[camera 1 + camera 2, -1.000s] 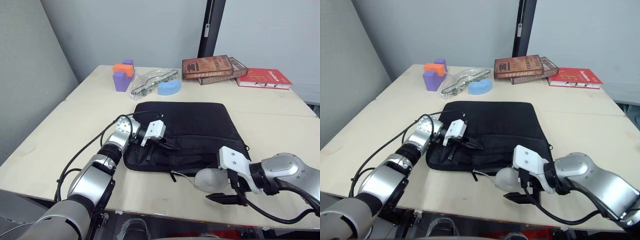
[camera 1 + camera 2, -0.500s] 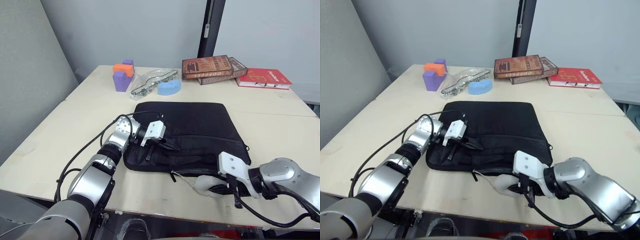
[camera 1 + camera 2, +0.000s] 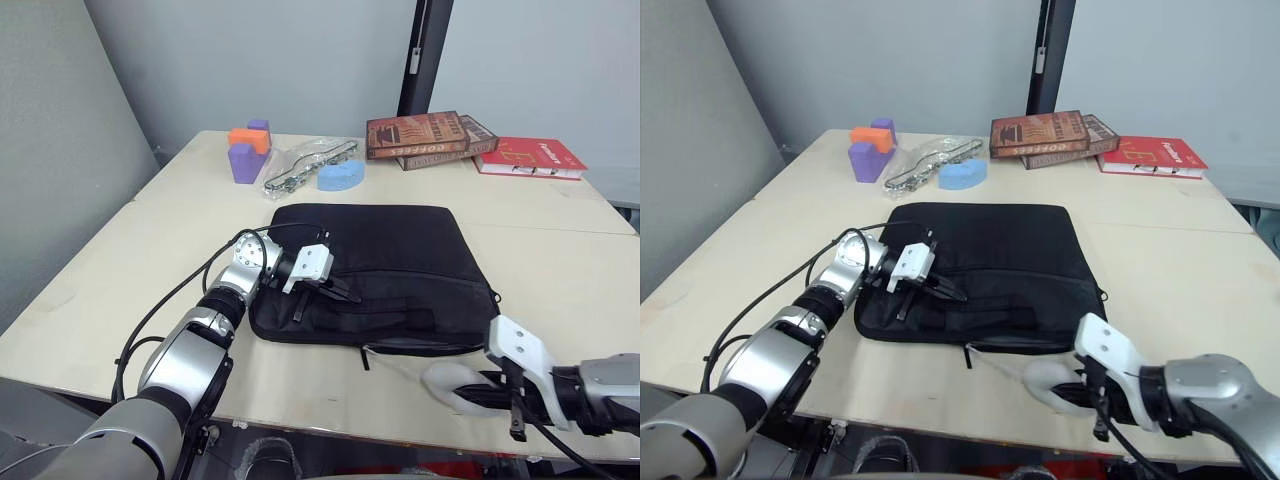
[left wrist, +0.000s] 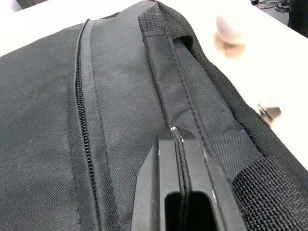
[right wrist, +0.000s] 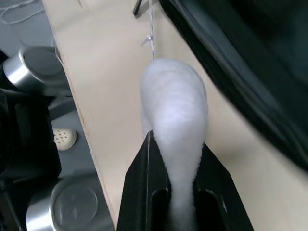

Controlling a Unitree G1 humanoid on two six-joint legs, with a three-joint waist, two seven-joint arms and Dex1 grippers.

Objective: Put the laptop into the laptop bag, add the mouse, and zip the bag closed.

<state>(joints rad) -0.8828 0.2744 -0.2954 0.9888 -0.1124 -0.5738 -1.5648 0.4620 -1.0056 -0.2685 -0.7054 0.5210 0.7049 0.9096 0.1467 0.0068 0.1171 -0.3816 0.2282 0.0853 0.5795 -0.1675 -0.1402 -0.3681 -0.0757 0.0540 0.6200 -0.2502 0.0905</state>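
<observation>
Left end effector (image 3: pixel 322 290) pinches strap (image 4: pixel 180 159), anchoring bag (image 3: pixel 400 250) flat on bench (image 3: pixel 150 260) | right end effector (image 5: pixel 175 159) clamps white lump (image 5: pixel 175 110) trailing thread, likely zip pull, near bag's front edge.

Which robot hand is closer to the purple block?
The left. The left gripper rests on the laptop bag, nearer the purple block. The right gripper is at the table's near edge, holding a white lump.

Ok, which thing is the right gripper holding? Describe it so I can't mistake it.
Start at the laptop bag mid-table and go to the table's near edge by its right corner. There the right gripper clamps a matte white egg-shaped lump, tied to the bag by a thin string, unlike anything else there.
</observation>
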